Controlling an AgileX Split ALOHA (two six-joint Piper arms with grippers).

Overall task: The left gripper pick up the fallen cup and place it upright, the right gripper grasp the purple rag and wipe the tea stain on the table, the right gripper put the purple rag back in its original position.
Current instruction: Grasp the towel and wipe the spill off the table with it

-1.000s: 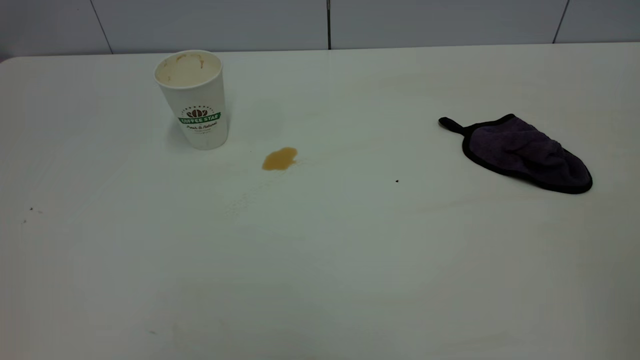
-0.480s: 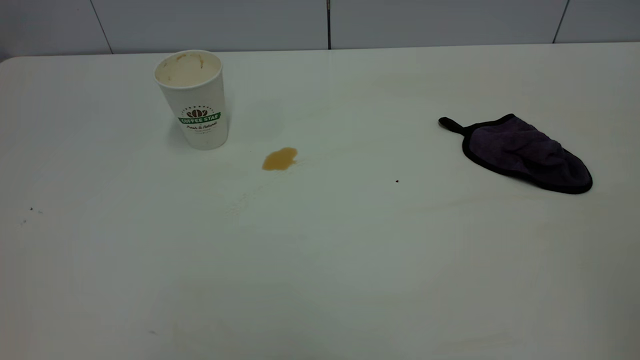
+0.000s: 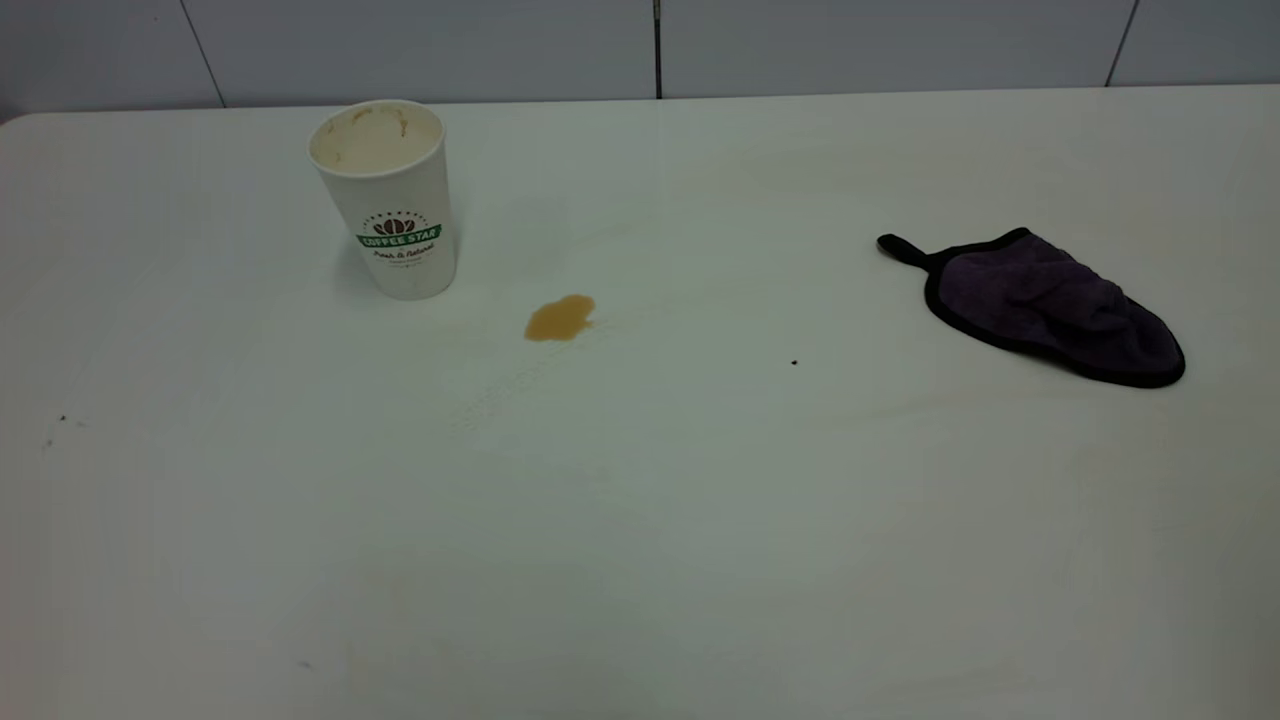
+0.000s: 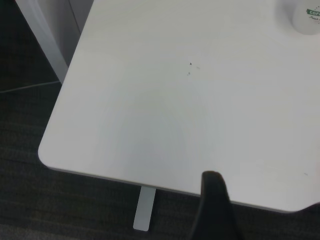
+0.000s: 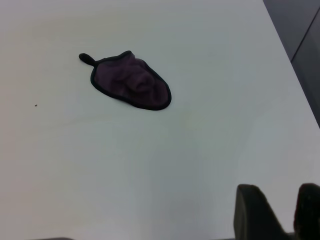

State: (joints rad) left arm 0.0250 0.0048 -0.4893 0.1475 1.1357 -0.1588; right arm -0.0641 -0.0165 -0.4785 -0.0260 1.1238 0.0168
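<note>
The cup [image 3: 386, 198] stands upright at the far left of the table [image 3: 640, 520], its stained inside showing. The tea stain [image 3: 560, 318] lies just right of and nearer than it. The purple rag [image 3: 1050, 305] lies flat at the right, loop tab pointing left; it also shows in the right wrist view [image 5: 131, 82]. Neither gripper shows in the exterior view. One finger [image 4: 215, 205] of my left gripper hangs over the table's near edge, far from the cup's base [image 4: 306, 17], with no second finger beside it. My right gripper [image 5: 288, 199] is empty, fingers slightly apart, well short of the rag.
A tiny black speck [image 3: 794, 362] lies between stain and rag. A few small specks [image 3: 62, 418] mark the left side. The table's rounded corner [image 4: 46, 152] and a support leg [image 4: 145, 207] show in the left wrist view. A grey panelled wall runs behind the table.
</note>
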